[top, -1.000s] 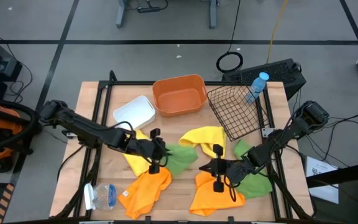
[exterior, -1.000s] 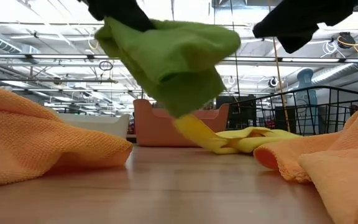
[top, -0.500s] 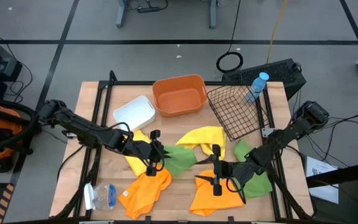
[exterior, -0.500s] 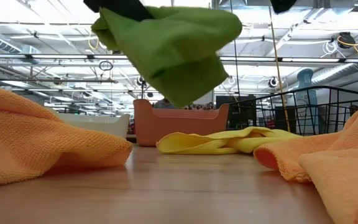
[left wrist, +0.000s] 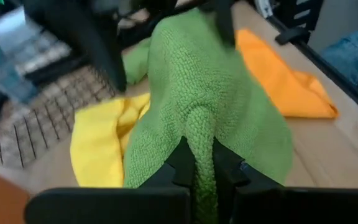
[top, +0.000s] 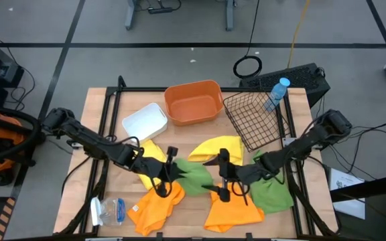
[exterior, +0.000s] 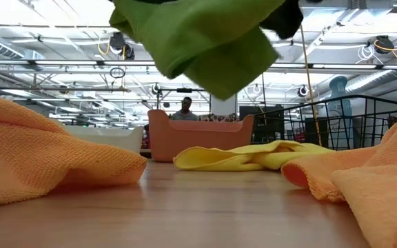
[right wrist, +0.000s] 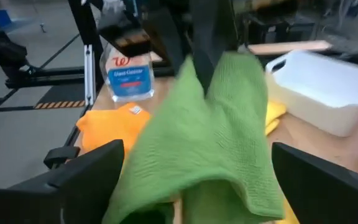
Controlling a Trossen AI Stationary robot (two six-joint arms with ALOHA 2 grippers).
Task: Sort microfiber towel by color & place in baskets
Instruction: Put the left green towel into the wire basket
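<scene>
A green towel (top: 191, 177) hangs above the table's middle, with my left gripper (top: 171, 173) shut on it. My right gripper (top: 220, 177) stands open just to its right. In the right wrist view the towel's free end (right wrist: 216, 137) hangs between the wide-apart fingers (right wrist: 89, 171); I cannot tell whether they touch it. A yellow towel (top: 216, 147) lies flat behind them, and another yellow one (top: 147, 159) lies under my left arm. Orange towels (top: 156, 204) (top: 233, 211) lie near the front edge, and a second green towel (top: 272, 191) lies at the right. My left gripper pinches a bunched fold of the green towel (left wrist: 201, 146) between its two fingers, coming level from the table's left. The towel spreads out beyond the fingertips and hangs below them (exterior: 209, 41), clear of the table.
At the back stand the white tray (top: 145, 121), the orange tub (top: 193, 104) and the black wire basket (top: 253, 119), with a blue-capped bottle (top: 277, 93) beside the basket. A clear packet (top: 109, 211) lies at the front left. A person shows in the room beyond.
The yellow towel has come away from the green towel, and its raised end has dropped flat onto the table. My right gripper has opened and gone toward the table's left, up to the green towel. My left gripper has carried the green towel a little toward the front, still lifted.
</scene>
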